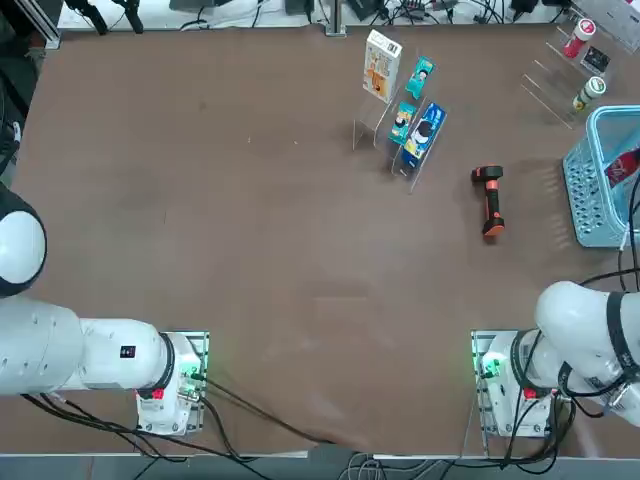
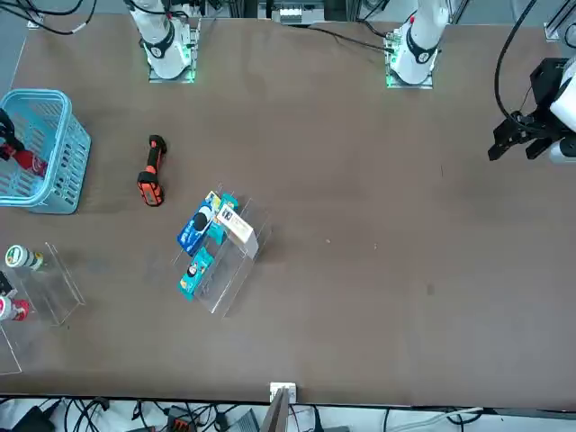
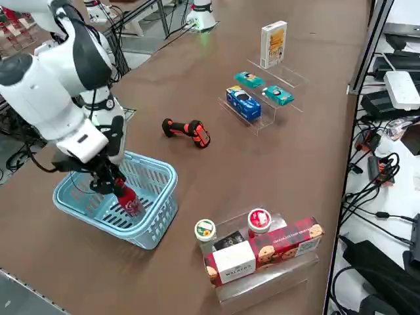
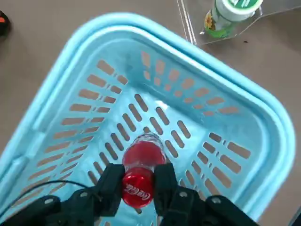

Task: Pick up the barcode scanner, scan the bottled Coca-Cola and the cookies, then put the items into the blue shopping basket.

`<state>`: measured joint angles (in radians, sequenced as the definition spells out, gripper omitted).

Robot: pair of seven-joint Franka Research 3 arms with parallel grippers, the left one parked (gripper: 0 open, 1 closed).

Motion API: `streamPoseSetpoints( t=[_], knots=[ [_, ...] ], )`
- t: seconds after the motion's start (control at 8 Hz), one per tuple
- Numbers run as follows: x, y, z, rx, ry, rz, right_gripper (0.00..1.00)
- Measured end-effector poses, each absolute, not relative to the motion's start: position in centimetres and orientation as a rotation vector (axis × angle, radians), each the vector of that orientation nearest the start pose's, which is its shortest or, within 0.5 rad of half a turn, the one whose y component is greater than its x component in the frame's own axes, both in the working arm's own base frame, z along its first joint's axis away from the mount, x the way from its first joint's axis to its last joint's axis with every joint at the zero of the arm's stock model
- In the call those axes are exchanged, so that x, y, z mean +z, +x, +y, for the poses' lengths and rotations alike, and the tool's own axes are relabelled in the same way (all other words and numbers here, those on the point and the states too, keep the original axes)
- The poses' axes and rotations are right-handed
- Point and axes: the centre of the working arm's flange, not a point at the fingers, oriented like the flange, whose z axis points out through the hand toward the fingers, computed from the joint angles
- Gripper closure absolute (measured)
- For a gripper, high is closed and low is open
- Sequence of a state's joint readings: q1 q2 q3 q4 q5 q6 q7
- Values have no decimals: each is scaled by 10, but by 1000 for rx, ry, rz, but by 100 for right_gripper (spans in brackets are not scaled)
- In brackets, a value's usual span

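Robotics lab staging a mock shop: brown table [image 1: 250, 250], arm bases bolted at its near edge, clear acrylic racks [image 3: 262, 98] of packaged snacks, cable bundles [image 3: 384, 170] and equipment crowding the surrounding floor.

Bystanders on the brown surface [image 1: 250, 250]
Clear racks [image 3: 262, 125] hold a dark blue packet [image 3: 243, 103], teal packets [image 3: 278, 96]; a green-capped bottle [image 3: 205, 230] stands nearby.

the desk [image 1: 250, 230] has a matt brown surface, smooth with faint scuffs. the blue shopping basket [image 4: 94, 61] is light blue plastic with a soft sheen on its slotted walls. the bottled coca-cola [image 4: 141, 167] looks glossy red with a shiny cap. the fingers [image 4: 112, 188] are matt black. the barcode scanner [image 1: 489, 199] is black and orange plastic. the racks [image 3: 262, 115] are clear glossy acrylic.
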<state>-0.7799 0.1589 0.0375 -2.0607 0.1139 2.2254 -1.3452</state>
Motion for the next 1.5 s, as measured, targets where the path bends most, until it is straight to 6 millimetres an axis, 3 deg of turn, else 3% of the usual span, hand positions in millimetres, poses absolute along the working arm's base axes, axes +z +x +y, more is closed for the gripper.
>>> streamPoseSetpoints(
  t=[0.25,0.62,0.75,0.88,1.0,1.12,1.25,1.5],
  knots=[
    [351,431,-390,-138,-2988,-818,60],
    [360,437,-390,-158,-3000,-833,8],
    [365,440,-389,-165,-3001,-843,0],
    [377,447,-384,-168,-2989,-854,0],
    [402,463,-369,-164,-2961,-862,0],
    [441,489,-339,-159,-2940,-871,0],
    [486,521,-291,-165,-2931,-882,0],
    [561,575,-168,-163,-2941,-889,0]
  ],
)
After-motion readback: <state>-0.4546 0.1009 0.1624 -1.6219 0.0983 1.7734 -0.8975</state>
